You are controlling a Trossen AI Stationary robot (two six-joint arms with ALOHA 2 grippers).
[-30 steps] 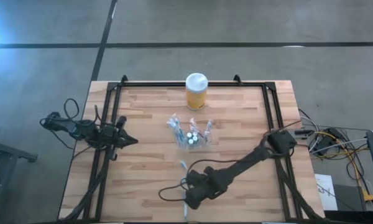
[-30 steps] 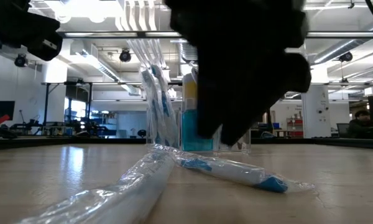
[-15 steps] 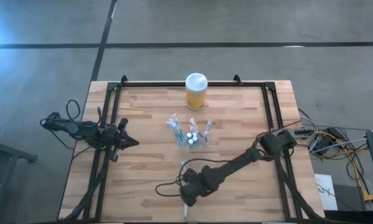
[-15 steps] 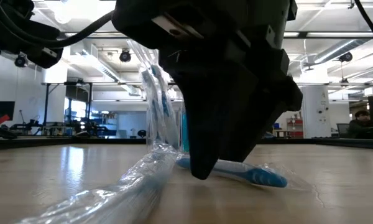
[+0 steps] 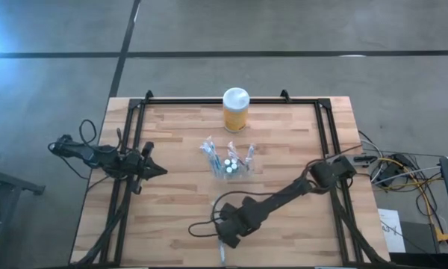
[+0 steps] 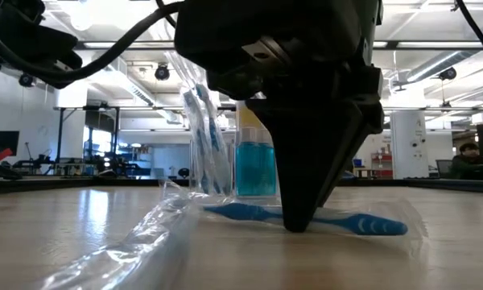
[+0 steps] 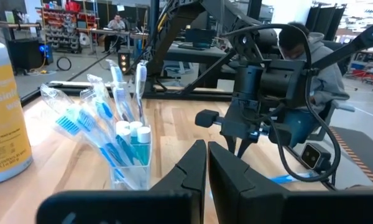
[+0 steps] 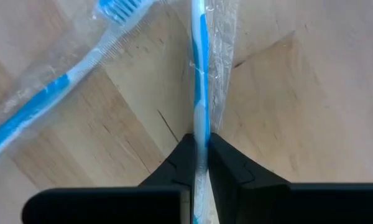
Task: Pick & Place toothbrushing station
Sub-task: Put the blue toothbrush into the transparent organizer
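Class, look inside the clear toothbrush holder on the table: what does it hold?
The holder holds several plastic-wrapped toothbrushes standing upright and white-capped blue tubes. The wrappers overlap, so an exact count and the holder's bottom cannot be seen.

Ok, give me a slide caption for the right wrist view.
Right gripper pinching a wrapped blue-and-white toothbrush on the wooden table, a second wrapped toothbrush lying beside it.

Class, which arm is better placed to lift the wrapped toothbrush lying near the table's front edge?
The right: its tool already pinches that wrapped toothbrush. The left tool waits shut at the table's left side.
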